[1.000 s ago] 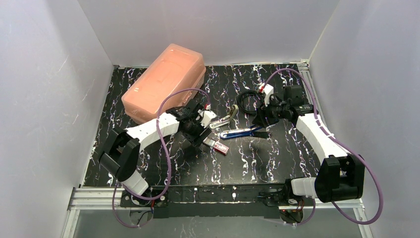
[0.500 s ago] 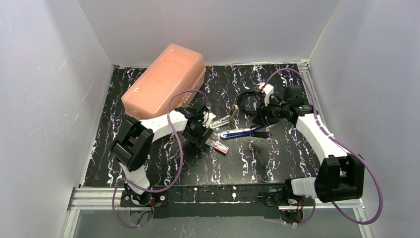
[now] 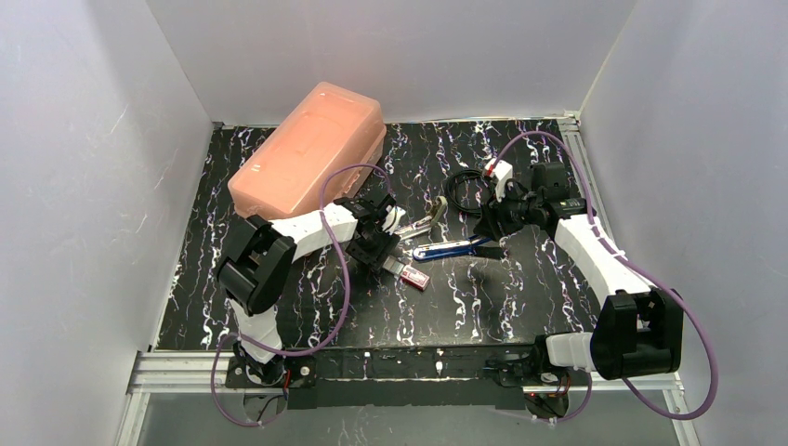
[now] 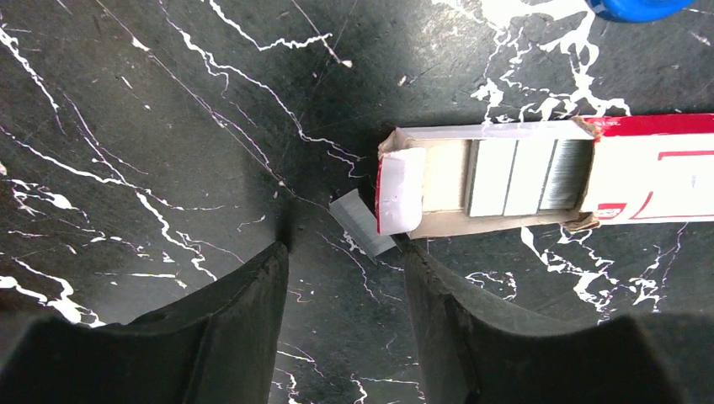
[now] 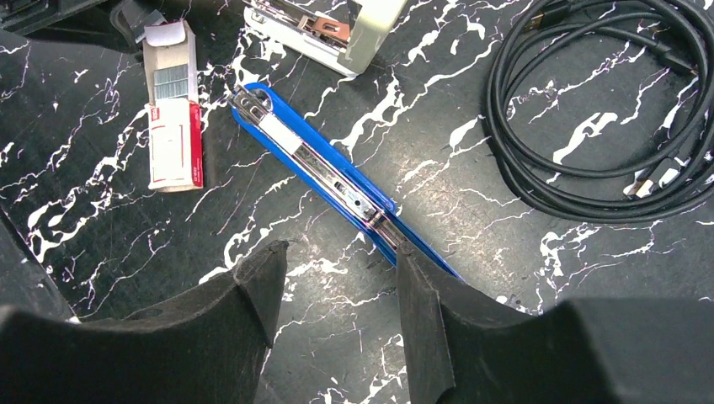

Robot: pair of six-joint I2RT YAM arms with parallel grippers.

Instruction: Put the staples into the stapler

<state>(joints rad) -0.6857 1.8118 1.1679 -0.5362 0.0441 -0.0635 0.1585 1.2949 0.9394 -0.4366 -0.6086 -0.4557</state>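
Note:
The staples box (image 4: pixel 648 168) is small and red. It lies flat with its cream tray (image 4: pixel 514 177) slid out, showing several staple strips. One loose grey strip (image 4: pixel 362 223) lies on the mat by the tray's end. My left gripper (image 4: pixel 345 261) is open and empty just short of that strip; it also shows in the top view (image 3: pixel 379 251) beside the box (image 3: pixel 414 275). Two staplers are swung open: a blue one with a metal channel (image 5: pixel 320 172) and a cream one. My right gripper (image 5: pixel 337 252) is open and well above the blue stapler's end.
A large salmon-pink plastic case (image 3: pixel 311 153) stands at the back left. A coiled black cable (image 5: pixel 606 109) lies right of the cream stapler, also seen in the top view (image 3: pixel 465 190). White walls enclose the black marbled mat (image 3: pixel 279 307).
My left arm's elbow has swung in toward the middle and its gripper has shifted slightly right toward the staples box. The right arm has barely moved.

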